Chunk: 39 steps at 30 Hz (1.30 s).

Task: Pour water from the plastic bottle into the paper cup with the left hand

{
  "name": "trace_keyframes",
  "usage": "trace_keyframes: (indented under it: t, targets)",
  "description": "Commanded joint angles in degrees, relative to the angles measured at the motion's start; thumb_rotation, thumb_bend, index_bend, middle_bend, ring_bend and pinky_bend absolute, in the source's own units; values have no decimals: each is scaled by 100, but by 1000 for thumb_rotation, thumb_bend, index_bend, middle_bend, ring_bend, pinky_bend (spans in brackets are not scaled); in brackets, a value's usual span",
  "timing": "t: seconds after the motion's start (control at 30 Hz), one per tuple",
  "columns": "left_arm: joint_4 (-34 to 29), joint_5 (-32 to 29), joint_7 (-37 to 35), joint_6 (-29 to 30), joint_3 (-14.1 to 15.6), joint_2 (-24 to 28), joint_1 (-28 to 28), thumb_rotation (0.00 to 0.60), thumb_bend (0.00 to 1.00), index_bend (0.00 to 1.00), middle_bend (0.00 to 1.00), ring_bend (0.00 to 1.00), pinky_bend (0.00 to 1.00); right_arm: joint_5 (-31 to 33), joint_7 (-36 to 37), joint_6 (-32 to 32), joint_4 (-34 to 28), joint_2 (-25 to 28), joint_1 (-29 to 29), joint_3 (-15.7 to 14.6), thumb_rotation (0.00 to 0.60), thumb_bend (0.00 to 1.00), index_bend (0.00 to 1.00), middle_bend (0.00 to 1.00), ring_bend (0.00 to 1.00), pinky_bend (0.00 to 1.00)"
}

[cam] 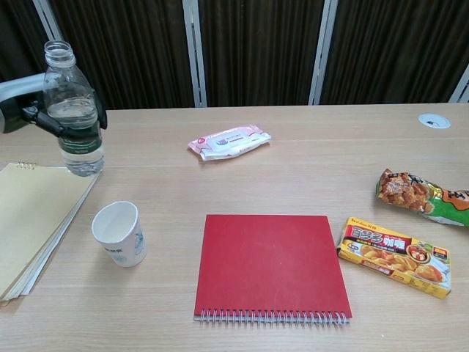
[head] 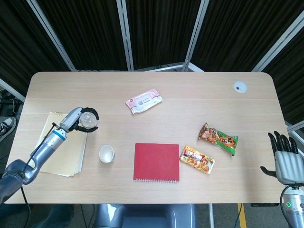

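Observation:
My left hand grips a clear plastic bottle with no cap and a green label, holding it upright above the table at the far left. In the head view the same left hand wraps the bottle from the left. The white paper cup stands upright on the table below and to the right of the bottle; in the head view the cup sits near the front. My right hand hangs open off the table's right edge, holding nothing.
A yellow notepad lies under the left arm. A red spiral notebook lies right of the cup. A pink wipes pack, a yellow curry box and a snack bag lie further off.

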Motion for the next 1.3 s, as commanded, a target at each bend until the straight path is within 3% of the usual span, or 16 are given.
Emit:
trace_keyframes:
  t: [0.03,0.23,0.5,1.3]
  targets:
    - [-534,48,853,-68,215,578,151,600,358,612,476,369,378,-28,-21,36,-3,14,-20,-14,600,0,0,0,0,0]
    - [-481,146,1823,-199,575,748,462,600,369,610,474,370,377,-51,17,172,-90,75,-92,-3,600,0,0,0,0,0]
    - [-220,163,2692,-358,644,422,562,600,374,604,463,368,374,-30,37,189,-148,126,-112,16,600,0,0,0,0,0]
    - [-938,-7,5728,-715,295,274,251,600,375,602,461,367,372,79,196,120,-48,174,-124,64,600,0,0,0,0,0]
